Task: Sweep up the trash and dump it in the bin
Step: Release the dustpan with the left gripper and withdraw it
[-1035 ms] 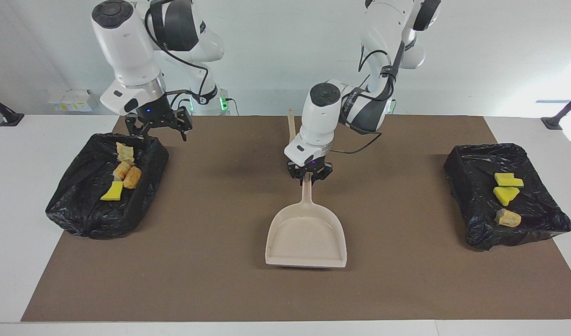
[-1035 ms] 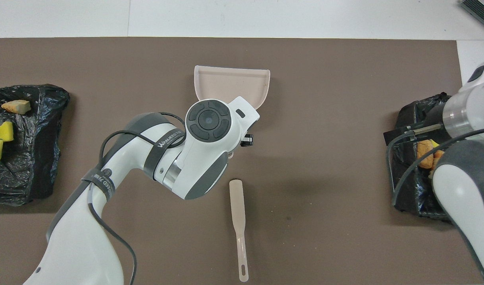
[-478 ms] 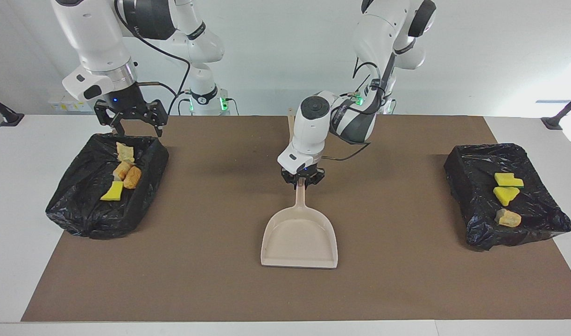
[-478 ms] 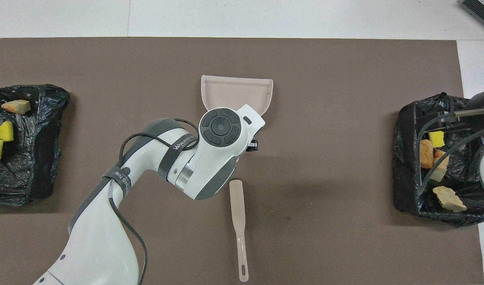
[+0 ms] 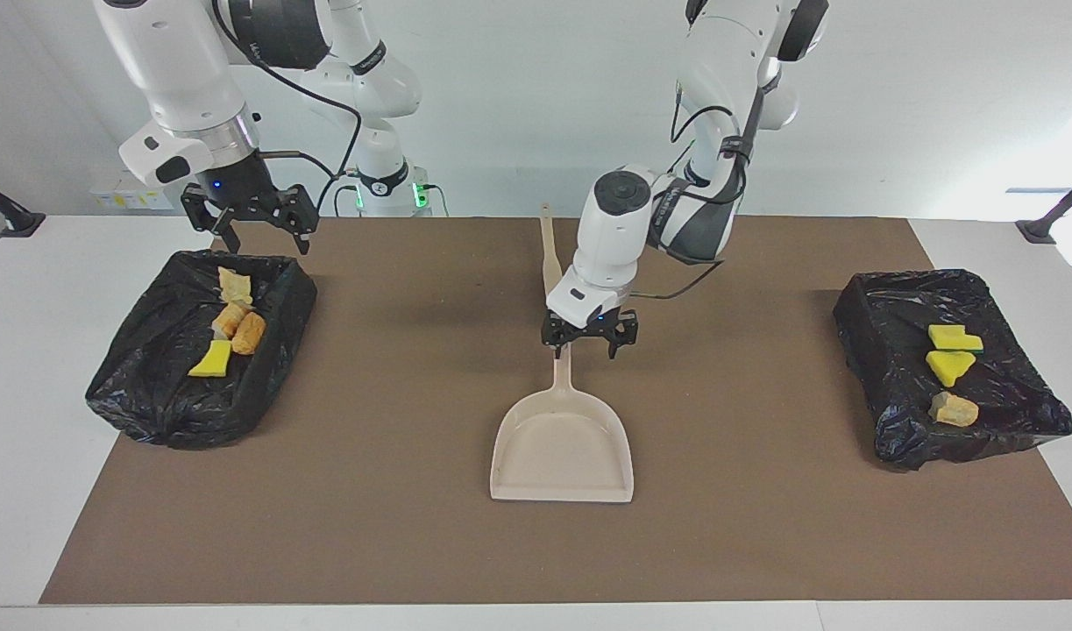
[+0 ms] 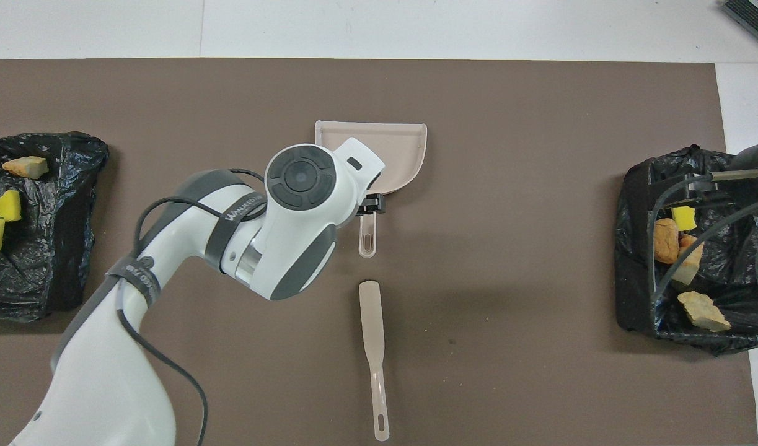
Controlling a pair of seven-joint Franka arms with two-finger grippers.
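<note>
Left gripper over dustpan handle, fingers apart — you hold nothing. Right gripper spread too, above black bin. Brown mat on white table, white wall. Left arm bent low, wrist down. Trash — yellow, golden-brown lumps — inside bin.

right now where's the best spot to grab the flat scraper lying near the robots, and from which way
Probably the scraper is best taken by its thin handle, the end nearest the robots, from straight above with the fingers across its width. It lies flat on the mat, and that end is narrow with open mat either side.
</note>
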